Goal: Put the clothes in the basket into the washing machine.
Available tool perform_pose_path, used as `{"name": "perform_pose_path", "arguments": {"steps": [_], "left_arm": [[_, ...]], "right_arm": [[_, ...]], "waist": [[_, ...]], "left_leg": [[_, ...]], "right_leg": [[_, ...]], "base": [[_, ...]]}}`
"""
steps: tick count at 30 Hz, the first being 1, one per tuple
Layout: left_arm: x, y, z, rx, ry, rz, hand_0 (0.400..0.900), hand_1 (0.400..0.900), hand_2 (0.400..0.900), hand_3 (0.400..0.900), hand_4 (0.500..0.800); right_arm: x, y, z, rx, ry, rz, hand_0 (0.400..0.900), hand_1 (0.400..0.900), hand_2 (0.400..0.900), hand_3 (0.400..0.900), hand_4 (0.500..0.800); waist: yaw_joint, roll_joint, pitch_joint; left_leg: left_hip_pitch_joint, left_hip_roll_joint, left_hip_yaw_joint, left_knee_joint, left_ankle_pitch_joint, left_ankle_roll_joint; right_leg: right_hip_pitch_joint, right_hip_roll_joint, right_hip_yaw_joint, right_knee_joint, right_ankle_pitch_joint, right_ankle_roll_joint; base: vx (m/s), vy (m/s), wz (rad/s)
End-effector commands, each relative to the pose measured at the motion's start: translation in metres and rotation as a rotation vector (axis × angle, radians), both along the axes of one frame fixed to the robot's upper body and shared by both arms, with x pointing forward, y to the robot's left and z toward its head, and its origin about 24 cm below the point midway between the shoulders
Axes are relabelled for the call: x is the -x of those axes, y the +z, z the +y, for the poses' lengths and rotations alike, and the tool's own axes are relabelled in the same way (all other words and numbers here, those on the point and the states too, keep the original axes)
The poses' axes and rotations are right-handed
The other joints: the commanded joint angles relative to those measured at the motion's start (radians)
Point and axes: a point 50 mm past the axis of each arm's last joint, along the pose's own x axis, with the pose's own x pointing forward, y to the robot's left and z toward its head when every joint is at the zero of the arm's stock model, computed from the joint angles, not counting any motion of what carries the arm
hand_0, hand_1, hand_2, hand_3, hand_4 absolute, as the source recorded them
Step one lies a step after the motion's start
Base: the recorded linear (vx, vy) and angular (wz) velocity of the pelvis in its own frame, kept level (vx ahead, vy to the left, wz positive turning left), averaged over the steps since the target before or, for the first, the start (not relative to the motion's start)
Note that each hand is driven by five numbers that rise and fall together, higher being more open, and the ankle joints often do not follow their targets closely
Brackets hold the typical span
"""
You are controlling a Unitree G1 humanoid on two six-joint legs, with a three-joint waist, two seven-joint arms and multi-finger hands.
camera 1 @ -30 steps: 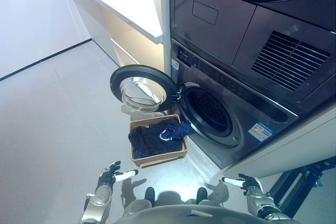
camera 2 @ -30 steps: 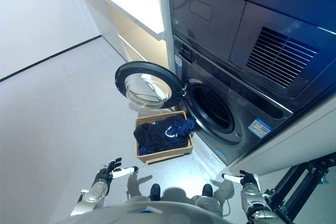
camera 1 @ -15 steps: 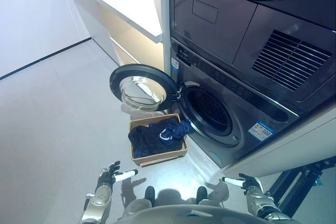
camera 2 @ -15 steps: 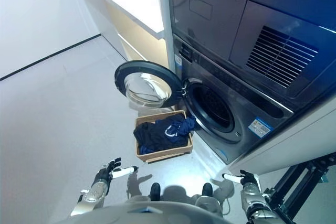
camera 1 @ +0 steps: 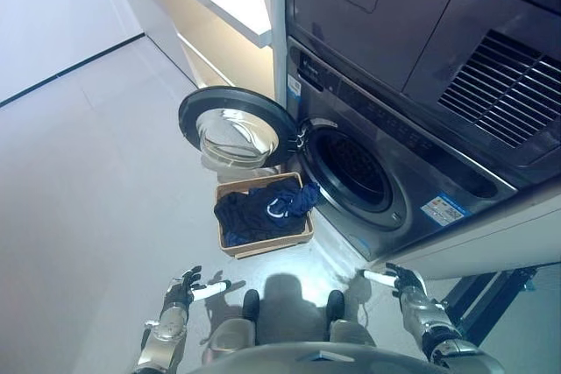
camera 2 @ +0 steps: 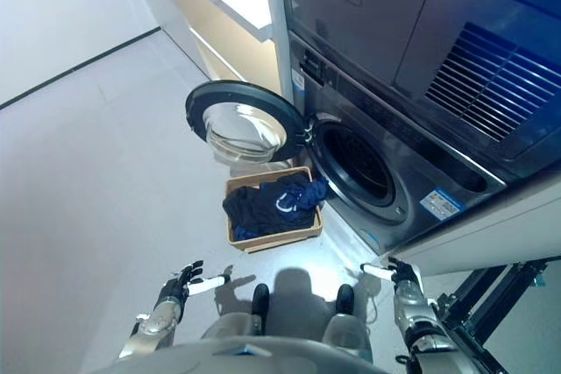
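Dark crumpled clothes (camera 1: 263,212) in woven rect basket (camera 1: 263,245); both robot hands (camera 1: 181,291) (camera 1: 401,280) slack, empty

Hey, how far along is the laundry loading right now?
Done: only the washing machine door stands open. In hand: nothing; the left hand and right hand hang low with relaxed fingers, apart from the basket. Left: all the dark clothes lie in the basket, to be moved into the drum.
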Motion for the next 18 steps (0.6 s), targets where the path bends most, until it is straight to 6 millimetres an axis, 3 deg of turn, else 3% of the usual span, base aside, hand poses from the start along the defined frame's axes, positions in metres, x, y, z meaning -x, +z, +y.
{"name": "perform_pose_path", "arguments": {"steps": [1,2,4,5,8,9,10,12,13,14,16,17,18], "left_arm": [[-0.039,0.028,0.017,-0.04,0.025,-0.202,0.9,0.9,0.9,0.9,0.8],[-0.047,0.034,0.014,-0.04,0.006,-0.242,0.9,0.9,0.9,0.9,0.8],[-0.054,0.041,0.011,-0.043,-0.009,-0.282,0.9,0.9,0.9,0.9,0.8],[-0.055,0.041,0.011,-0.042,-0.008,-0.283,0.9,0.9,0.9,0.9,0.8],[-0.063,0.052,0.006,-0.044,-0.045,-0.351,0.9,0.9,0.9,0.9,0.8],[-0.067,0.055,0.0,-0.044,-0.082,-0.377,0.9,0.9,0.9,0.9,0.8],[-0.068,0.056,0.0,-0.043,-0.082,-0.379,0.9,0.9,0.9,0.9,0.8],[-0.072,0.06,-0.009,-0.039,-0.133,-0.41,0.9,0.9,0.9,0.9,0.8],[-0.072,0.06,-0.009,-0.039,-0.133,-0.411,0.9,0.9,0.9,0.9,0.8],[-0.078,0.066,-0.016,-0.035,-0.167,-0.447,0.9,0.9,0.9,0.9,0.8],[-0.08,0.068,-0.02,-0.029,-0.18,-0.466,0.9,0.9,0.9,0.9,0.8],[-0.084,0.072,-0.027,-0.022,-0.217,-0.488,0.9,0.9,0.9,0.9,0.8],[-0.084,0.072,-0.027,-0.021,-0.216,-0.488,0.9,0.9,0.9,0.9,0.8]], "right_arm": [[-0.076,0.049,0.011,0.081,0.142,-0.245,0.9,0.9,0.9,0.9,0.8],[-0.104,0.073,0.016,0.154,0.222,-0.317,0.9,0.9,0.9,0.9,0.8],[-0.129,0.097,0.021,0.259,0.305,-0.38,0.9,0.9,0.9,0.9,0.8],[-0.129,0.098,0.021,0.259,0.305,-0.381,0.9,0.9,0.9,0.9,0.8],[-0.164,0.146,0.028,0.527,0.493,-0.501,0.9,0.9,0.9,0.9,0.8],[-0.179,0.173,0.028,0.695,0.584,-0.55,0.9,0.9,0.9,0.9,0.8],[-0.179,0.173,0.028,0.695,0.585,-0.551,0.9,0.9,0.9,0.9,0.8],[-0.195,0.209,0.022,0.98,0.708,-0.561,0.9,0.9,0.9,0.9,0.8],[-0.196,0.21,0.022,0.981,0.708,-0.562,0.9,0.9,0.9,0.9,0.8],[-0.203,0.236,0.014,1.231,0.802,-0.538,0.9,0.9,0.9,0.9,0.8],[-0.206,0.244,0.009,1.336,0.827,-0.509,0.9,0.9,0.9,0.9,0.8],[-0.209,0.263,-0.008,1.554,0.873,-0.413,0.9,0.9,0.9,0.9,0.8],[-0.209,0.264,-0.008,1.555,0.873,-0.413,0.9,0.9,0.9,0.9,0.8]], "waist": [[0.027,-0.034,0.071],[0.041,-0.028,0.114],[0.057,-0.019,0.149],[0.057,-0.019,0.149],[0.079,-0.003,0.205],[0.091,0.008,0.234],[0.09,0.007,0.23],[0.107,0.016,0.267],[0.105,0.016,0.264],[0.117,0.022,0.287],[0.119,0.023,0.292],[0.132,0.031,0.315],[0.131,0.031,0.314]], "left_leg": [[-0.047,-0.032,-0.003,0.085,-0.095,0.008],[-0.087,-0.039,-0.007,0.11,-0.092,0.008],[-0.13,-0.041,-0.007,0.139,-0.09,0.009],[-0.133,-0.041,-0.007,0.143,-0.091,0.009],[-0.198,-0.038,-0.014,0.182,-0.087,0.007],[-0.234,-0.036,-0.022,0.196,-0.085,0.005],[-0.241,-0.037,-0.022,0.195,-0.08,0.005],[-0.296,-0.04,-0.035,0.226,-0.08,0.002],[-0.302,-0.042,-0.036,0.224,-0.076,0.003],[-0.345,-0.052,-0.042,0.255,-0.082,0.001],[-0.374,-0.058,-0.048,0.266,-0.078,0.002],[-0.42,-0.067,-0.055,0.301,-0.085,0.002],[-0.424,-0.067,-0.055,0.303,-0.086,0.002]], "right_leg": [[-0.056,-0.028,-0.005,0.129,-0.054,0.024],[-0.093,-0.032,-0.002,0.149,-0.049,0.021],[-0.128,-0.037,-0.003,0.168,-0.046,0.018],[-0.131,-0.037,-0.003,0.17,-0.046,0.018],[-0.192,-0.043,-0.005,0.199,-0.044,0.015],[-0.231,-0.047,-0.01,0.222,-0.047,0.014],[-0.236,-0.048,-0.011,0.22,-0.043,0.015],[-0.288,-0.058,-0.019,0.261,-0.051,0.013],[-0.293,-0.06,-0.02,0.258,-0.047,0.013],[-0.336,-0.067,-0.019,0.287,-0.056,0.013],[-0.361,-0.072,-0.021,0.299,-0.053,0.013],[-0.404,-0.08,-0.025,0.332,-0.063,0.012],[-0.407,-0.08,-0.025,0.334,-0.063,0.012]], "base": [[-0.16,0.011,0.05],[-0.14,0.012,0.06],[-0.13,0.014,0.06],[-0.08,0.015,0.04],[-0.1,0.027,0.05],[-0.09,0.024,0.08],[-0.1,0.016,0.21],[-0.07,0.01,0.22],[-0.06,0.013,0.18],[-0.07,0.012,0.17],[-0.07,0.009,0.18],[-0.05,-0.001,0.15],[-0.08,0.008,0.23]]}}
